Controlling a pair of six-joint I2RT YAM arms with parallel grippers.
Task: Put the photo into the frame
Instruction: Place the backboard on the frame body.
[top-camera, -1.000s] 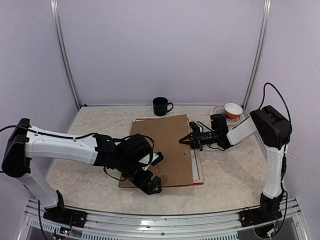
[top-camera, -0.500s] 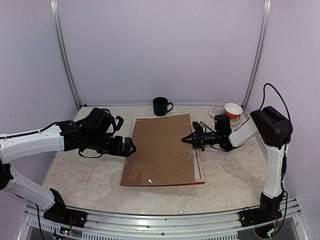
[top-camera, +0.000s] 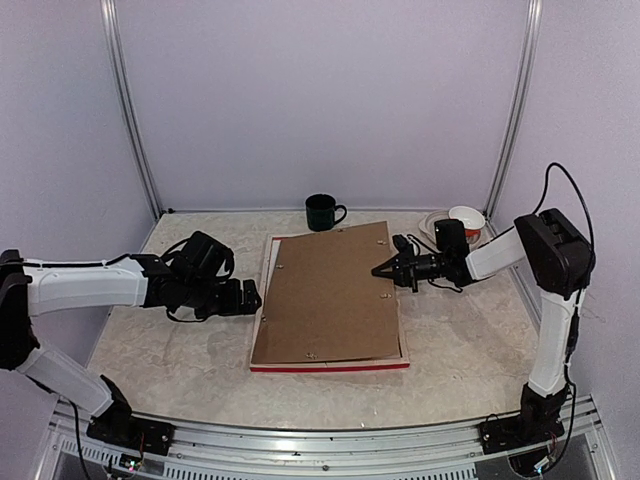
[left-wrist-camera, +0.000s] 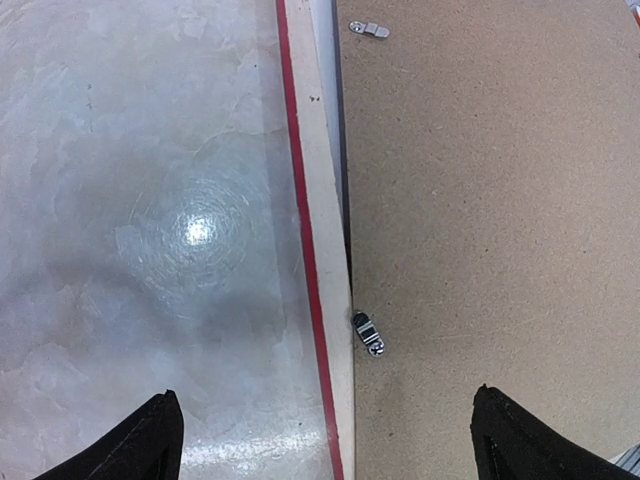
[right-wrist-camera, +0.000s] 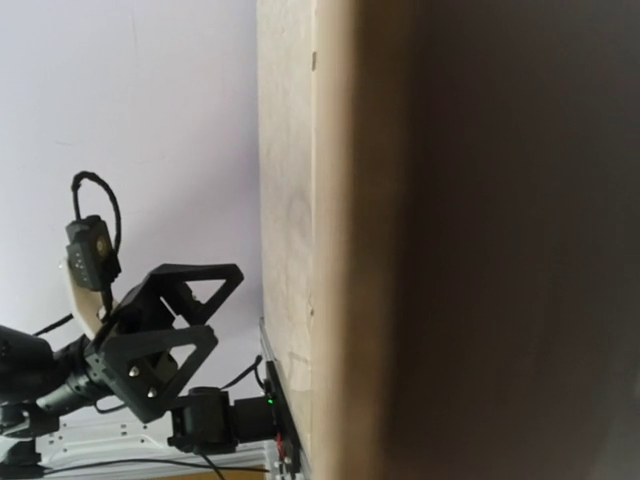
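The frame lies face down on the table, its red edge showing along the front and left. The brown backing board lies on top of it. The photo is hidden. My left gripper is open and empty, just off the frame's left side. In the left wrist view its fingers straddle the frame's pale wood back and a small metal clip on the board's edge. My right gripper looks shut, its tip at the board's right side. The right half of the right wrist view is filled by the board close up.
A dark green mug stands at the back behind the frame. A white and orange bowl sits on clear dishes at the back right. Another metal clip shows farther along the board. Metal posts flank the table.
My left arm has pulled back from the board's front edge to the frame's left side. The board has shifted a little to the right and back. My right gripper has moved a little right and back.
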